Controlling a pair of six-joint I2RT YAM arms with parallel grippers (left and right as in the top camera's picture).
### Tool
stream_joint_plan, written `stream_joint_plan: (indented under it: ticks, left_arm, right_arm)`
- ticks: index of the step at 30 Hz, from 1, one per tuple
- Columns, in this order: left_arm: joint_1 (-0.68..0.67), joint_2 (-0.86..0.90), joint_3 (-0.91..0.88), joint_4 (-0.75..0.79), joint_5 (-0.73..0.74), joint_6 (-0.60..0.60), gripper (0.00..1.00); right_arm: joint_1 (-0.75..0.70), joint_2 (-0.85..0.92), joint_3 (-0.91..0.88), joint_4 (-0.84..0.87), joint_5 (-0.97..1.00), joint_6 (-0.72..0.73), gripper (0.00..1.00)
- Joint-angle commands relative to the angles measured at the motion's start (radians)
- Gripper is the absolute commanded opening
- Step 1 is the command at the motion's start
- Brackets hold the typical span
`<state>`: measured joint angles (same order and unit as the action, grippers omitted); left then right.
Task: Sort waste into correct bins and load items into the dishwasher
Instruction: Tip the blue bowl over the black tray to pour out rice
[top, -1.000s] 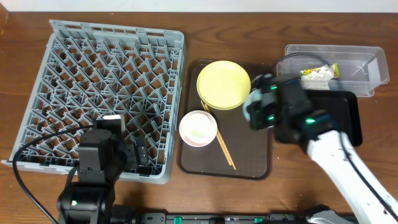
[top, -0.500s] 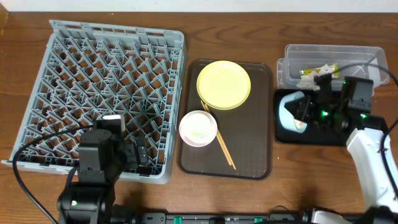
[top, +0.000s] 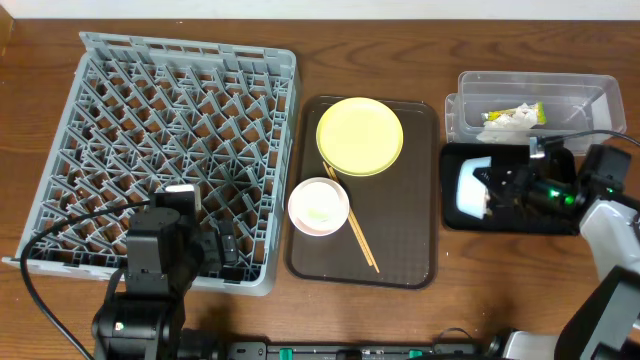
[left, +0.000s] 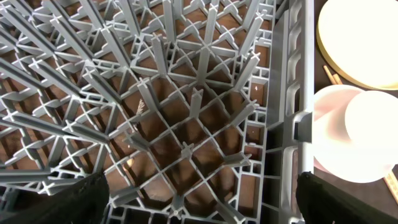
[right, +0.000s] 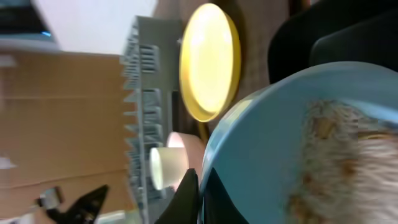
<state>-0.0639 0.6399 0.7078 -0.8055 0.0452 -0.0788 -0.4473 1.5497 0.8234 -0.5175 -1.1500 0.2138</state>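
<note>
The right tool (top: 497, 190) is clamped on the rim of the light blue bowl (top: 468, 190), which is tipped on its side over the black tray (top: 460, 224), at 3 o'clock from the brown serving tray (top: 400, 240). Rice scraps (right: 348, 155) cling inside the bowl. The left tool (left: 208, 202), spread wide and empty, hovers over the 5 o'clock corner of the grey rack (left: 186, 93).

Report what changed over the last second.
The right end effector, shut on the light blue bowl, carried it rightward from the edge of the brown serving tray to above the black tray. The left end effector, yellow plate, pink bowl, chopsticks and dish rack stayed put.
</note>
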Motion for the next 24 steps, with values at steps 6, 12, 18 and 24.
stream_joint_plan:
  ticks: [6,12,18,24]
  left_arm:
    - [-0.003,0.001,0.020,-0.002,-0.009,-0.008,0.96]
    - [-0.003,0.001,0.020,-0.002,-0.009,-0.008,0.96]
    - [-0.003,0.001,0.020,-0.002,-0.009,-0.008,0.96]
    - [-0.003,0.001,0.020,-0.002,-0.009,-0.008,0.96]
  right_arm:
    - [-0.165,0.126,-0.002,0.068,-0.318,0.000,0.01]
    - [-0.297,0.205,-0.002,0.135,-0.410,0.026,0.01]
    - [-0.358,0.211,-0.002,0.235,-0.410,0.095,0.01]
    - [-0.323,0.207,0.000,0.268,-0.411,0.130,0.01]
